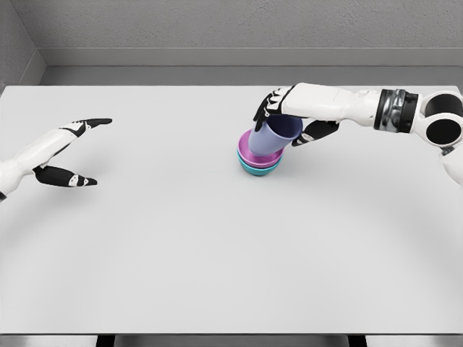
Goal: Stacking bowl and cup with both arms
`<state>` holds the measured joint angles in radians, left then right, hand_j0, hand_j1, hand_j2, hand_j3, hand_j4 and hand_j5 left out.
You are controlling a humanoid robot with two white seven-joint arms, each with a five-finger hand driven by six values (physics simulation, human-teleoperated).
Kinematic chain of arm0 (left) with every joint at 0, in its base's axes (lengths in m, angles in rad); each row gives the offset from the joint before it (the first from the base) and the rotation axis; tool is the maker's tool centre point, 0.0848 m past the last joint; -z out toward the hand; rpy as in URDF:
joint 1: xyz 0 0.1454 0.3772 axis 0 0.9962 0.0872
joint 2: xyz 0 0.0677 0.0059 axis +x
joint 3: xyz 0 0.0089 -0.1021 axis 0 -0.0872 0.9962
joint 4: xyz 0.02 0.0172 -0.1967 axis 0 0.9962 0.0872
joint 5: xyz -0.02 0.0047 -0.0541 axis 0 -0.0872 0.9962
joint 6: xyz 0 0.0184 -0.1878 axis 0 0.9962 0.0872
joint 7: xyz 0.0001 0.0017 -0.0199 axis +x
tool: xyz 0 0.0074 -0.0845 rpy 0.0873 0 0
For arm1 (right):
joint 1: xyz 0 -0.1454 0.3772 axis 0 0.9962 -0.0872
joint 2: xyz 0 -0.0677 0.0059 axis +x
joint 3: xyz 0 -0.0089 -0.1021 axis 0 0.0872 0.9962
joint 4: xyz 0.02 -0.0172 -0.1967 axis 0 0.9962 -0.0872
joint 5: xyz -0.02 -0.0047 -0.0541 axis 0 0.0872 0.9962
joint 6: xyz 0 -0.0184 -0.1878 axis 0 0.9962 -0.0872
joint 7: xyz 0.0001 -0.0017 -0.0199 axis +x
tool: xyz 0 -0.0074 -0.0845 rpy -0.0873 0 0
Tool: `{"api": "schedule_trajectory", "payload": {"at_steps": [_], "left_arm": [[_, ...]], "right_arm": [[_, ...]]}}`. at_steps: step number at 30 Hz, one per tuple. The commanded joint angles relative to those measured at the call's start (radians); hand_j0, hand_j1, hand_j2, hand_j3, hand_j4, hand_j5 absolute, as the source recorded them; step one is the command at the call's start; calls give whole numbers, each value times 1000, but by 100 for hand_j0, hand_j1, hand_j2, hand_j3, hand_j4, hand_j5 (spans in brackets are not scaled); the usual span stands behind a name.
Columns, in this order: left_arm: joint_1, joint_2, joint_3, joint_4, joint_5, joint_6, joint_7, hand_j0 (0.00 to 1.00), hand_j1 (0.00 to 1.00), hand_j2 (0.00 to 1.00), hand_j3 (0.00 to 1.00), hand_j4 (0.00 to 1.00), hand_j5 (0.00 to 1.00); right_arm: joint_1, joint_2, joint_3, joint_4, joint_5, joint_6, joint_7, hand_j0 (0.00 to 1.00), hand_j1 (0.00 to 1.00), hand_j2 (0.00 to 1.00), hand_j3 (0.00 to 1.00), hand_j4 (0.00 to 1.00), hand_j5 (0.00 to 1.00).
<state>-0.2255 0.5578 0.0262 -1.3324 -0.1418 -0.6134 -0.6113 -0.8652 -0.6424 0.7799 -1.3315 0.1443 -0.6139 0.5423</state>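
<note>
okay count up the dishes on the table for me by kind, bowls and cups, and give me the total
Bowls: 2, a purple bowl nested in a teal bowl
Cups: 1, a lavender cup, tilted, in the right hand, its base in the purple bowl
Total: 3

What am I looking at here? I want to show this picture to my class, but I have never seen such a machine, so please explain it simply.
This is a computer simulation of a human-shaped robot, seen from a camera on its own head, looking down at a white table. The two white arms are its own. The right hand has its fingers curled around a lilac cup, tilted, with its base in a purple bowl. That bowl sits nested in a teal bowl. The left hand rests over the table at the left, fingers spread, holding nothing.
</note>
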Motion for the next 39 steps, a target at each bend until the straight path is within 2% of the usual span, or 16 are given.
{"api": "schedule_trajectory", "payload": {"at_steps": [1,9,12,15,19,34,37,39], "left_arm": [[0,1,0,-1,8,3,0,100,100,100,100,100,100],[0,1,0,-2,8,3,0,100,100,100,100,100,100],[3,1,-2,-5,8,3,0,100,100,100,100,100,100],[5,1,-2,-5,8,3,0,100,100,100,100,100,100],[5,-1,-2,-4,8,3,0,100,100,100,100,100,100],[3,-7,-2,-4,8,3,0,100,100,100,100,100,100],[5,-7,-2,-10,8,3,0,100,100,100,100,100,100],[6,-10,-2,-11,8,3,0,100,100,100,100,100,100]], "right_arm": [[-2,0,-1,0,-6,3,1,65,65,65,65,65,65],[0,4,-1,8,3,3,-1,70,70,70,70,70,70],[0,10,-1,15,11,3,-1,80,80,80,80,80,80],[0,10,-1,15,12,3,-1,82,82,82,82,82,82],[0,10,-1,15,14,3,-1,98,98,98,98,98,98],[-2,-5,-10,17,6,3,-4,100,100,100,100,100,100],[-3,-69,-17,23,0,3,-5,100,100,100,100,100,100],[-2,-112,-17,55,-25,3,-5,100,100,100,100,100,100]]}}
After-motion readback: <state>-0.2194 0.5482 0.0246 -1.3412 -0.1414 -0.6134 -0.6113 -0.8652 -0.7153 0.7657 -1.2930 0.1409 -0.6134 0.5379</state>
